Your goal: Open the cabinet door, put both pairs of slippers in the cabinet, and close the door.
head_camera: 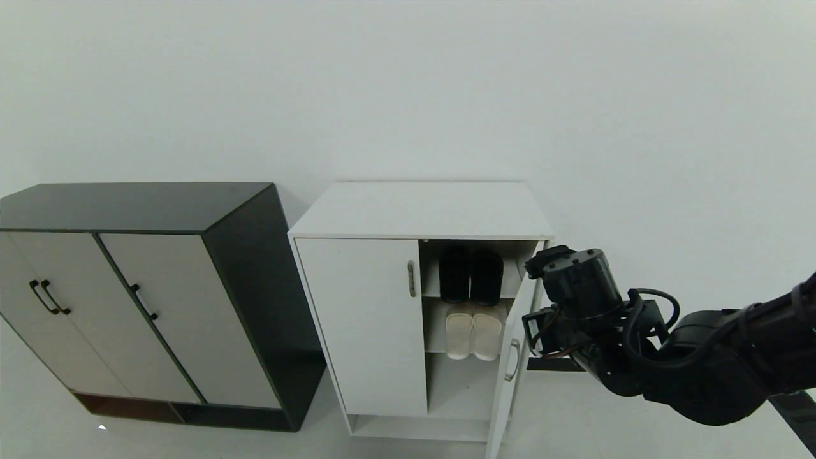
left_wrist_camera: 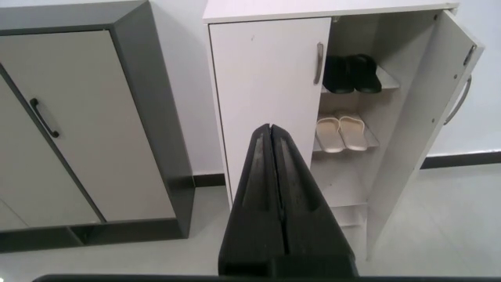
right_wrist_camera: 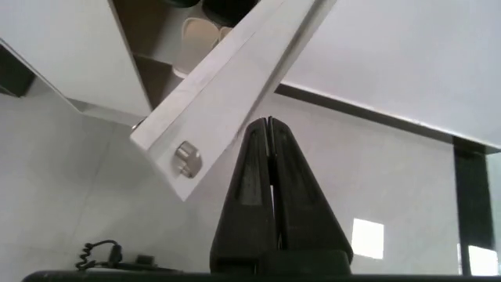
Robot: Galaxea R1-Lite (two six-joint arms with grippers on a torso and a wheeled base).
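The white cabinet (head_camera: 421,210) has its right door (head_camera: 510,382) swung partly open and its left door (head_camera: 363,325) shut. On the upper shelf sits a black pair of slippers (head_camera: 470,275), with a cream pair of slippers (head_camera: 473,330) on the shelf below. My right gripper (head_camera: 530,322) is at the outer face of the open door, near its handle (head_camera: 512,360). In the right wrist view this gripper (right_wrist_camera: 270,121) is shut and empty, its tips against the door (right_wrist_camera: 235,86). My left gripper (left_wrist_camera: 271,127) is shut and empty, back from the cabinet (left_wrist_camera: 266,86) and pointing at its front.
A dark cabinet (head_camera: 127,204) with three grey doors stands just left of the white one, against the white wall. Pale floor lies in front of both cabinets. A black baseboard (right_wrist_camera: 368,113) runs along the wall right of the open door.
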